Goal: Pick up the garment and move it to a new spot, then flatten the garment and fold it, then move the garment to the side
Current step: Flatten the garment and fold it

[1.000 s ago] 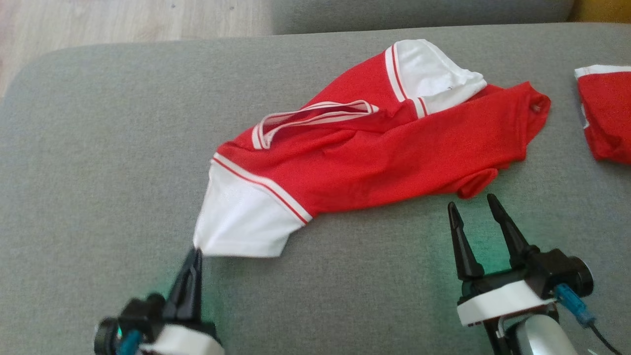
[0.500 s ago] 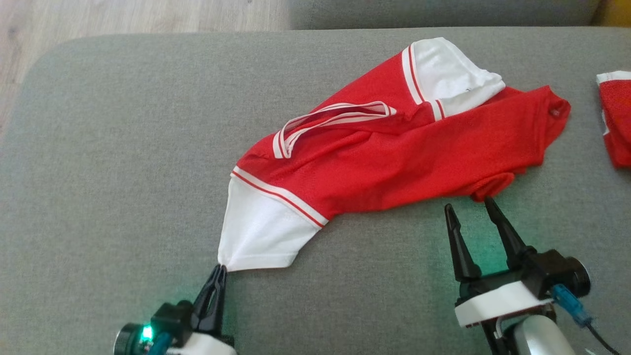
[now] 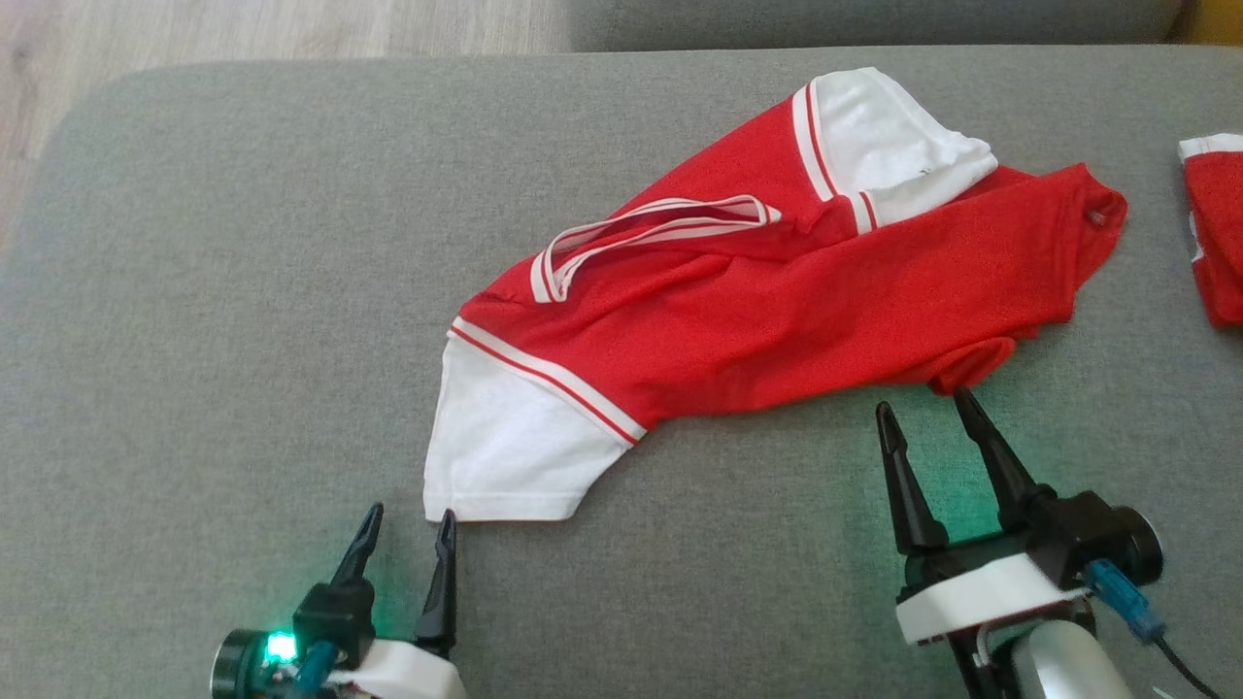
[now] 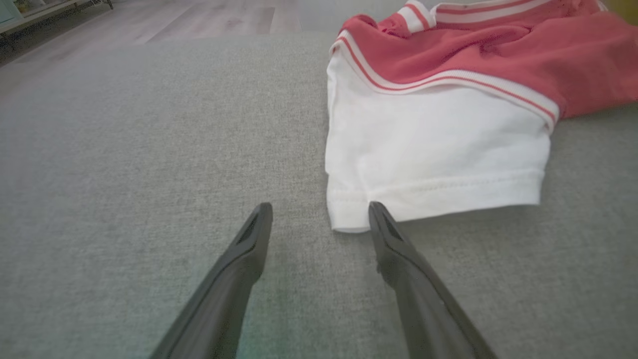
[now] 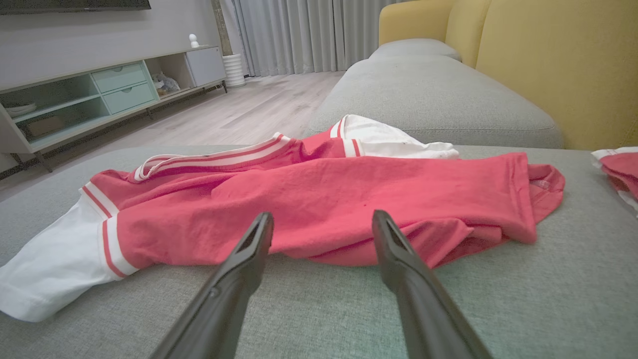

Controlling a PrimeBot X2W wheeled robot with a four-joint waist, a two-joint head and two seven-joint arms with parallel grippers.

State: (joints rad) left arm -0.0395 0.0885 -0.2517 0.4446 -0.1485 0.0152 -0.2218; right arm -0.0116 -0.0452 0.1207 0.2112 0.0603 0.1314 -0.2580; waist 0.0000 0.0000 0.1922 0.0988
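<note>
The red, white-sleeved garment [image 3: 777,320] is laid rumpled, a grey sofa cushion [image 3: 243,291] beneath it. The jaws of the left gripper [image 3: 410,515] are held wide apart and empty, just short of the garment's near sleeve hem. The jaws of the right gripper [image 3: 923,401] are spread, nothing gripped, at the garment's bunched red edge. A second red piece [image 3: 1219,243] is seen well apart on the garment's right.

Head overhead; both wrists low, facing garment [image 3: 777,320]
</note>
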